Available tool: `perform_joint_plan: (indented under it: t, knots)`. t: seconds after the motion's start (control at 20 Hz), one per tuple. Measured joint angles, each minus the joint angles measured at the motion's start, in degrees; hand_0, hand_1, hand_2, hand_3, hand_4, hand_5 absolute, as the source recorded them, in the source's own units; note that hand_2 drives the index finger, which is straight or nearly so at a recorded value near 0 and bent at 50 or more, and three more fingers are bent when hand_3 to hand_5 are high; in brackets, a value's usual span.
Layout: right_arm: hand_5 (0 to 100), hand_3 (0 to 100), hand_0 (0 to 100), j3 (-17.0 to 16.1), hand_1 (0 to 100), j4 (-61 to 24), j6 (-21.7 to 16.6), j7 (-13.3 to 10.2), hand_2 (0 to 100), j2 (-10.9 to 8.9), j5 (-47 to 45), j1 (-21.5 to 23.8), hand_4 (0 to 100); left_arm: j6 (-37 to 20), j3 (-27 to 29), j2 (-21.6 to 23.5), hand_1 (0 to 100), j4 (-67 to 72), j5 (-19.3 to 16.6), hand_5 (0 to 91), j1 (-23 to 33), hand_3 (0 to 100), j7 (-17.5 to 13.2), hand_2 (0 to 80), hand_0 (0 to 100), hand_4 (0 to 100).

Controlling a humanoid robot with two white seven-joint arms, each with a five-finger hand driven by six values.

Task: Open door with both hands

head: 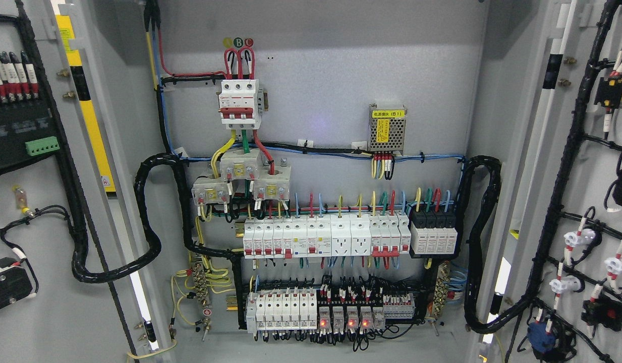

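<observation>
An electrical cabinet stands open in the head view. Its left door [48,302] is swung out at the picture's left, showing its inner face with wiring and a green terminal block [41,145]. Its right door [588,166] is swung out at the picture's right, with black cable looms and several white-and-red connectors. The grey back panel [321,75] inside is in full view. Neither of my hands nor arms shows.
Inside are a red-and-white main breaker [238,103], a small power supply with a yellow label [387,129], a row of white breakers [326,237], a lower row of relays with red lights [341,315], and thick black cable bundles [149,222] looping to both doors.
</observation>
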Motion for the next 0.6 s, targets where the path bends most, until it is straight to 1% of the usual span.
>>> perform_joint_plan:
  t: [0.25, 0.6]
  knots:
    - [0, 0, 22, -0.18, 1, 2.67, 0.32, -0.18, 0, 0.91, 0.21, -0.60, 0, 0.00, -0.75, 0.02, 0, 2.89, 0.69, 0.0, -0.49, 0, 0.12, 0.0, 0, 0]
    - [0, 0, 22, -0.61, 1, 4.79, 0.34, -0.39, 0, 1.62, 0.25, -1.00, 0, 0.01, -1.29, -0.07, 0, 5.23, 1.09, 0.0, -0.82, 0, -0.14, 0.0, 0, 0]
